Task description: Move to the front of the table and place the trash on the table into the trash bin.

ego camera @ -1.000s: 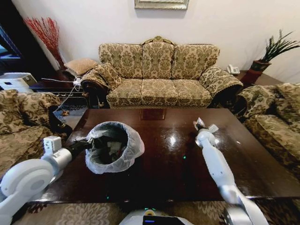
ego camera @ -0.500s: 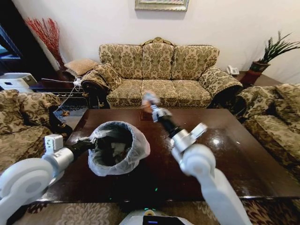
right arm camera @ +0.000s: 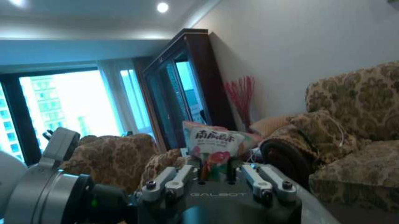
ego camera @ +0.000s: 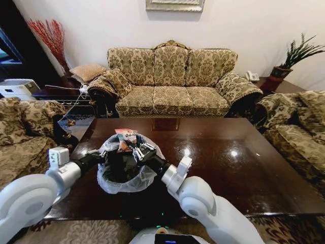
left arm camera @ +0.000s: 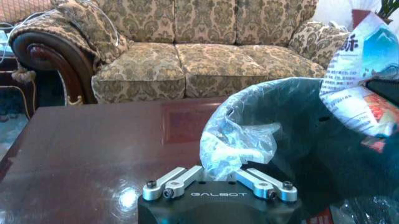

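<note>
The trash bin, black with a whitish bag over its rim, stands on the left part of the glossy dark table. My left gripper is shut on the bin's near-left rim; in the left wrist view the bunched bag sits between its fingers. My right gripper hangs over the bin's opening, letting go of a red-white wrapper. That wrapper stands up between the right gripper's fingers and also shows over the bin. Other trash lies inside the bin.
A patterned sofa stands beyond the table's far edge. Armchairs flank the table at left and right. A potted plant is at the back right. The table's right half is bare wood.
My right arm has swung left from the table's middle, carrying the wrapper, to above the bin's opening. The left gripper stays on the bin's rim.
</note>
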Controlling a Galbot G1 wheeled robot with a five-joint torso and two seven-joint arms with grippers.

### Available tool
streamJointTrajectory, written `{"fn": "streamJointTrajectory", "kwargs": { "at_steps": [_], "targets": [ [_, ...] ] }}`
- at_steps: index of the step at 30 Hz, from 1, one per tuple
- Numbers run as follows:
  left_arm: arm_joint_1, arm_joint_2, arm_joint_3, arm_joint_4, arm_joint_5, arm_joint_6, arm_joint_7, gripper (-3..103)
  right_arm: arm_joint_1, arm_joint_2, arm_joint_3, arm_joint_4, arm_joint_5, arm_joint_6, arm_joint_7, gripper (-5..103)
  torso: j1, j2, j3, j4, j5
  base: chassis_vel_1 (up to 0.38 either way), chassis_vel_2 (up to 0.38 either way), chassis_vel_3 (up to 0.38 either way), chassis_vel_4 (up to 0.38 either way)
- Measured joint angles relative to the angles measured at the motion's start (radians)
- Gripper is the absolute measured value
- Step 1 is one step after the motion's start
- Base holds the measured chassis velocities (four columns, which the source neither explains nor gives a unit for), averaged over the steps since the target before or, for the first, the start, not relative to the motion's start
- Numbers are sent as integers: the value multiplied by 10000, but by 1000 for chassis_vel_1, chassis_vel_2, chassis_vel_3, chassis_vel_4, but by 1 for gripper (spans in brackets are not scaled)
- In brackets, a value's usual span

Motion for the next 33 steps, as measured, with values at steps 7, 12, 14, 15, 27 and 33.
{"fn": "streamJointTrajectory", "kwargs": {
  "at_steps": [7,12,14,15,27,33],
  "targets": [
    [11,-9,17,3,1,0,14,2,47,-83,17,56,5,-5,-37,51,0,0,0,0,0,0,0,0,0],
    [49,-53,17,6,1,-1,16,2,92,-91,42,116,92,121,-105,62,0,0,0,0,0,0,0,0,0],
    [123,-119,-71,7,-7,42,-2,2,30,-79,178,255,259,543,-239,73,0,0,0,0,0,0,0,0,0],
    [123,-119,-71,7,-7,42,-2,2,30,-79,178,255,259,543,-239,73,0,0,0,0,0,0,0,0,0],
    [1680,-2225,-2950,227,-127,84,-502,2,-1853,-13,3172,866,-1294,2000,400,100,0,1,-1,-2,-3,0,0,0,0],
    [2316,-3758,-4409,504,-124,-228,-317,2,-2441,134,4043,763,-1647,2622,279,100,3,0,0,0,3,23,-18,-15,33]
  ]
}}
